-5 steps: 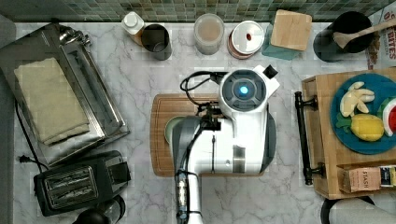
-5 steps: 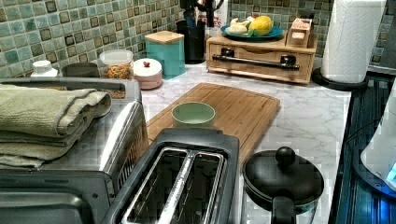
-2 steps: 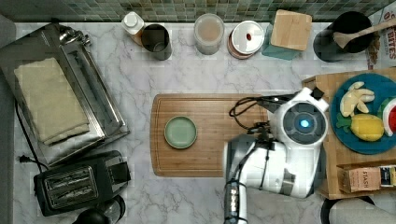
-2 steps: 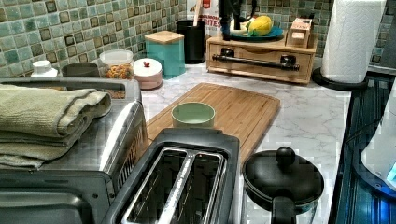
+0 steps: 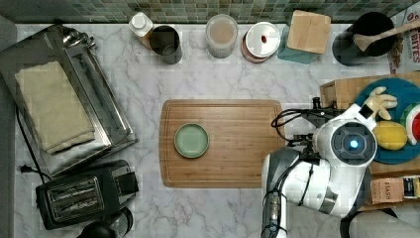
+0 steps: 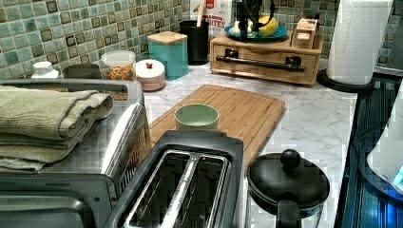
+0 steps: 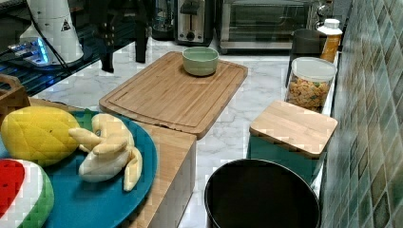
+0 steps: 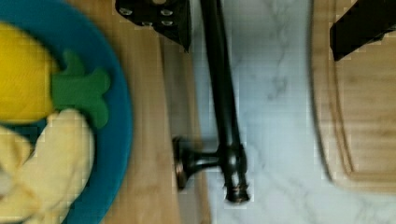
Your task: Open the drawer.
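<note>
Arm shifted from cutting board (image 5: 223,144) to above drawer (image 6: 266,66) handle (image 8: 224,102); tool (image 8: 261,23) wide. Grasp pending; drawer shut.

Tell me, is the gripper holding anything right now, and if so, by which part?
Nothing is held. In the wrist view the gripper has its jaws open, above the drawer's black bar handle, so the bar isn't clamped.

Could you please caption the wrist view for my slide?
Open gripper hovers above the closed drawer's black bar handle, beside the blue plate.
</note>
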`<state>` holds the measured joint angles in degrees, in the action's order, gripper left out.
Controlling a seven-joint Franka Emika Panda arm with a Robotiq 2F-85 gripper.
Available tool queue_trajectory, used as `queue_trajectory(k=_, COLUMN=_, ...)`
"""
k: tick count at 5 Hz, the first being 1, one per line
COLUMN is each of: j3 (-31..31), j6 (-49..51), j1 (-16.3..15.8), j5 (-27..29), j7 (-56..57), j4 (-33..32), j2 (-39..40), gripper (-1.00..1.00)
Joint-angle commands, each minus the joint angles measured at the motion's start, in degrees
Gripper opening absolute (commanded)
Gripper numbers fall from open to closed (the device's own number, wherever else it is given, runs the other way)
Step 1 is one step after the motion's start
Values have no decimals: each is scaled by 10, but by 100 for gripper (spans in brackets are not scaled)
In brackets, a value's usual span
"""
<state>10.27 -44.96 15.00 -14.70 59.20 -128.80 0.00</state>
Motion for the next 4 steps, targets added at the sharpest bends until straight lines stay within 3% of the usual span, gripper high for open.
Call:
queue_trajectory(k=1, j3=-6, j6=-23, j1=-6, j5=-62, j7=51, j4=-12, j2=25, gripper=100)
queue_trajectory(k=2, j3=2, j6=-42, j1=6, j5=-88, j7=53, j4=-9, j2=38, gripper=100)
queue_trajectory(k=3, j3=27, j6=-76, j1=6, j5=-75, j7=83, j4=-7, j2=61, gripper=100)
queue_trajectory(k=4, j3=19, j6=-100, j1=29, j5=-73, j7=76, j4=-12, j2=75, gripper=100)
